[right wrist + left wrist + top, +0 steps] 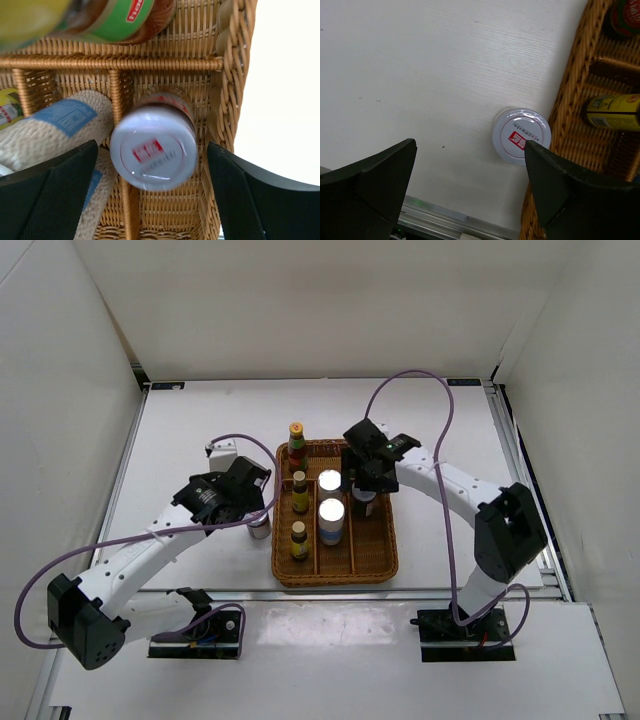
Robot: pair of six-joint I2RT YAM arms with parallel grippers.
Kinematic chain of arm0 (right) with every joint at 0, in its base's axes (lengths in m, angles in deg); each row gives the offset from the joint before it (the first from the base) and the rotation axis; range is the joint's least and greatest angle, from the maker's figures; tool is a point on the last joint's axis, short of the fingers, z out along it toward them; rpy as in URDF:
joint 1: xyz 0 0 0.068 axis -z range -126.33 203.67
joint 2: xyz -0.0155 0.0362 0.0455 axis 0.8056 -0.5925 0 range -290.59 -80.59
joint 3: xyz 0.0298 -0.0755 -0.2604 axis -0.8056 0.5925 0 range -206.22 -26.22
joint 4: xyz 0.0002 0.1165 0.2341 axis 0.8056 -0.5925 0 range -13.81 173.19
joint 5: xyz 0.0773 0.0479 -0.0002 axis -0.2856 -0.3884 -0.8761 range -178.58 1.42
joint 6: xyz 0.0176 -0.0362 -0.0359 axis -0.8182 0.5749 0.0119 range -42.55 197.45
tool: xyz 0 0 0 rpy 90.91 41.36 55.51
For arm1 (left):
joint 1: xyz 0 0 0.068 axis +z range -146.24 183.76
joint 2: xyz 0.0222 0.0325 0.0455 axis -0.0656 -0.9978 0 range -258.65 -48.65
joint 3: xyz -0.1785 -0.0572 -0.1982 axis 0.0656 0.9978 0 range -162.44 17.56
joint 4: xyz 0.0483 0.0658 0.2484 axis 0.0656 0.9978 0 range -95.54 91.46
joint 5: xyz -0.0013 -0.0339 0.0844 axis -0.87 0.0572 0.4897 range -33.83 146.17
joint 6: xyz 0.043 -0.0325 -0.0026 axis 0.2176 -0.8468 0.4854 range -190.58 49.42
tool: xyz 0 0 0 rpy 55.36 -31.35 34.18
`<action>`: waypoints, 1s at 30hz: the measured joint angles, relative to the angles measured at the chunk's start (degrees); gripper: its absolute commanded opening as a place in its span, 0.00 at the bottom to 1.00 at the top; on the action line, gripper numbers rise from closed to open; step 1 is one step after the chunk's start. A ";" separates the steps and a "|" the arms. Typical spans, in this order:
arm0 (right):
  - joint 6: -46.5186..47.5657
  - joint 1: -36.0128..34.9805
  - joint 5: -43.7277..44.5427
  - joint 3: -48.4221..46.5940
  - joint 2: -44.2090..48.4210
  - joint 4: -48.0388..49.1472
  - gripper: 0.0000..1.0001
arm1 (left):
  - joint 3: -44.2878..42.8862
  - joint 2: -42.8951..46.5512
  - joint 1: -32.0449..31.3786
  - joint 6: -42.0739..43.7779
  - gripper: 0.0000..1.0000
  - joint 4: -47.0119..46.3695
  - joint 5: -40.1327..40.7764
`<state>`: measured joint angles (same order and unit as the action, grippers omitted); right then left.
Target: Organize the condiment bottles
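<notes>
A brown wicker tray (385, 555) holds two tall green-necked bottles (296, 440), two small brown yellow-capped bottles (300, 490) and two silver-lidded jars (331, 510). My right gripper (362, 482) is open over the tray's right compartment. In the right wrist view a third jar (152, 150) stands there between my spread fingers, untouched, below the gripper (152, 195). A fourth jar (260, 529) stands on the table against the tray's left side. My left gripper (250, 502) is open above it. In the left wrist view this jar (521, 135) lies just beyond the right finger (570, 190).
The tray wall (570, 90) runs close beside the loose jar, and a yellow-labelled bottle (612, 112) shows inside. In the right wrist view the tray's rim (230, 75) and a divider hem in the jar, with a green-necked bottle (115, 17) behind. White walls enclose the table.
</notes>
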<state>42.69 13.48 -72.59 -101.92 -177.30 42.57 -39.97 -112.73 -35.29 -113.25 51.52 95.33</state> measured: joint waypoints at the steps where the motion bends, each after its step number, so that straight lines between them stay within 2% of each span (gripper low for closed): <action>1: 0.02 0.00 0.11 0.00 0.50 -0.11 0.92 | 0.02 0.00 0.00 0.00 1.00 -0.61 -0.52; 6: -0.15 0.00 0.63 0.04 6.56 -1.73 0.94 | 1.68 0.00 0.00 0.63 1.00 -5.60 -3.82; 11: -0.22 -0.02 1.20 0.61 18.25 -2.01 0.95 | 5.42 -0.90 0.42 2.03 1.00 -12.15 -8.50; 15: -0.09 -0.02 1.68 2.62 26.82 -2.03 0.99 | 6.29 -6.86 2.58 2.89 1.00 -16.11 -12.85; 19: 0.44 0.00 2.10 5.75 31.71 -2.62 0.99 | 6.51 -12.66 4.55 3.02 1.00 -17.94 -15.54; 23: 0.74 0.00 2.93 8.13 33.24 -2.95 0.99 | 6.45 -14.88 6.16 2.67 0.82 -19.02 -18.43; 24: 0.79 0.00 3.13 8.55 33.33 -2.99 0.99 | 6.49 -14.97 6.40 2.54 0.74 -19.28 -18.75; 25: 0.83 0.00 3.30 8.85 33.35 -3.02 0.99 | 6.58 -15.12 6.54 2.60 0.58 -19.34 -18.99; 27: 0.87 0.00 3.45 9.18 33.35 -3.08 0.99 | 6.67 -14.73 6.67 2.82 0.45 -19.02 -19.41; 28: 0.90 0.00 3.48 9.20 33.35 -3.10 0.99 | 6.69 -14.34 6.69 2.73 0.35 -18.51 -19.85; 30: 1.09 0.00 3.58 9.31 33.44 -3.04 0.99 | 6.38 -13.03 6.69 2.97 0.29 -16.46 -19.98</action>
<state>43.78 13.48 -69.01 -92.61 -143.85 39.53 -33.59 -125.75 -28.60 -110.28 35.06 75.35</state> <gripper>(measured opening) 0.988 0.729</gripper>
